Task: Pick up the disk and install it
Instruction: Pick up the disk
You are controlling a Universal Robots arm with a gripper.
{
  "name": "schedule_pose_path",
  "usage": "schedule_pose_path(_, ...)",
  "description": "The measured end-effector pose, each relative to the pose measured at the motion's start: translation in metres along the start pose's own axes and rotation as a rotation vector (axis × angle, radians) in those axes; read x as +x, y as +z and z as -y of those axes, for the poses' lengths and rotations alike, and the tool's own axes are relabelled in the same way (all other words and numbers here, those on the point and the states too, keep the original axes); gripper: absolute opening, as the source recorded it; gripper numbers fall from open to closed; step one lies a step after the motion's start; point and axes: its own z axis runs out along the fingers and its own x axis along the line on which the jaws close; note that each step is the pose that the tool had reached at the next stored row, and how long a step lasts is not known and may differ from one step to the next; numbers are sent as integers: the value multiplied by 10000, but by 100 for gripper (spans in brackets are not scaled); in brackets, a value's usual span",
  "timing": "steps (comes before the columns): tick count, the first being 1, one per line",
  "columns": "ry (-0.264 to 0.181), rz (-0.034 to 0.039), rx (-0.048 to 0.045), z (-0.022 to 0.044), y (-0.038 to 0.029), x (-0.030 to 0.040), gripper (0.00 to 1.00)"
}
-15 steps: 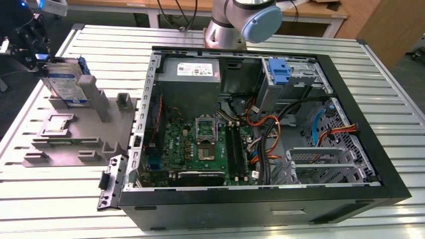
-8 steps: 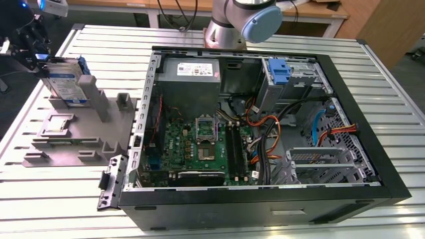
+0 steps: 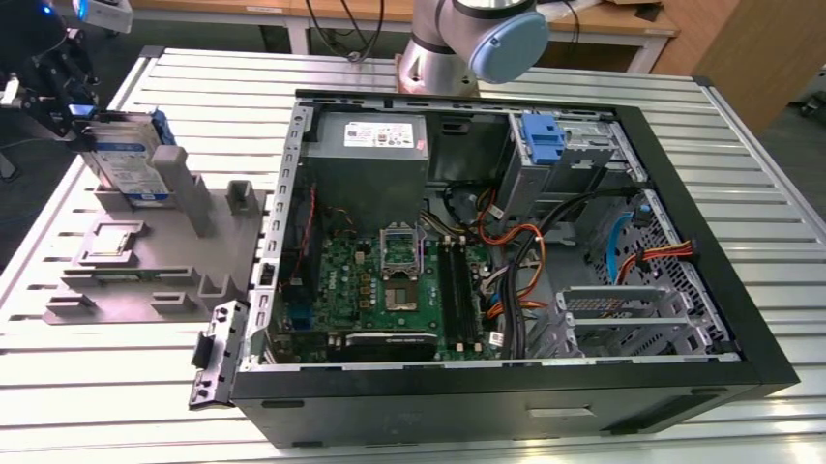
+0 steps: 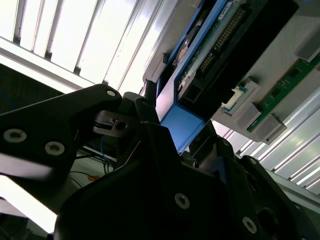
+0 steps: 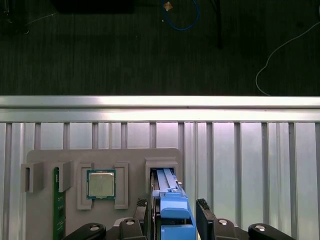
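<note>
Disk (image 3: 130, 159) standing on edge in a slot of the grey holder block (image 3: 142, 266), at the exterior view's left, on the slatted metal table (image 3: 207, 72) beside the open PC case (image 3: 761, 290). From where I stand the gripper (image 3: 80, 114) is at the disk's top edge. In the first wrist view the blue carrier (image 5: 172, 212) lies between the fingers (image 5: 204, 212), w/ a thin dark gap on one side. Judgement: jaws part-open and straddling, carrier apparently clamped. The disk's lower edge sits down in the slot, not lifted.

Other parts in the same block: CPU chip (image 5: 101, 184) and green memory stick (image 5: 58, 200), each in its own recess, apart from the disk. Drive bay w/ blue bracket (image 3: 543, 140) is at the case's far corner, well apart from the disk.

Handling (est.):
- Weight: rigid metal body, prob. heavy for its size, no give.
- Grip: faces are smooth, so a light pinch may slip.
- Carrier: plastic, likely springy at the thin rails.
- Fragility: shock-sensitive. The circuit board & connector pins on one face, seen in the second wrist view, shouldn't take pad pressure.
- Best hold: across the two flat sides near the top edge, approx. centred along its length, so it hangs plumb & clears the slot w/o binding.
</note>
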Motion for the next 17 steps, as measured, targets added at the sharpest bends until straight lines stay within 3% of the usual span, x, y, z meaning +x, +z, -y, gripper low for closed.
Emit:
schedule_pose_path(4,0,-1,0,0,0,0,49)
schedule_pose_path(5,0,0,0,0,0,0,42)
schedule_pose_path(17,1,-23,0,2,0,37,42)
